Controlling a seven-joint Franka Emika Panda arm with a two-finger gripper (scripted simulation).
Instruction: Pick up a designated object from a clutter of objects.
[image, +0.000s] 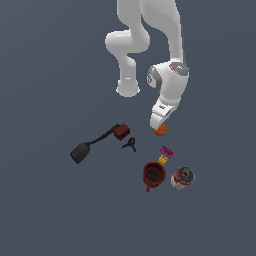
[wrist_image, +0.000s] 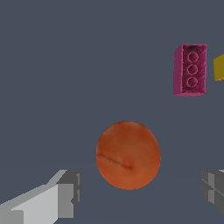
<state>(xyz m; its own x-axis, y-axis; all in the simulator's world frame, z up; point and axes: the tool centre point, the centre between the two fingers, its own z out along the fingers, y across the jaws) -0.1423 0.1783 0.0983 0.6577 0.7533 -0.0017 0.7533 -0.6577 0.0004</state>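
Observation:
The orange ball (image: 160, 131) lies on the grey floor just below my white hand in the exterior view. In the wrist view the orange ball (wrist_image: 128, 155) is large and round, sitting between my two grey fingers (wrist_image: 68, 192). My gripper (wrist_image: 142, 192) is open, its jaws standing wide on either side of the ball without touching it. In the exterior view the gripper (image: 158, 126) is mostly hidden by the hand. The clutter spreads around: dark red mug (image: 154, 175), red-white can (image: 182, 177), dark red box (image: 121, 132), black spatula, black clip (image: 130, 145), pink brick, yellow piece (image: 165, 154).
In the wrist view the pink brick (wrist_image: 190, 69) and a yellow piece (wrist_image: 218, 67) lie beyond the ball. The arm's white base (image: 128, 89) stands behind the clutter in the exterior view.

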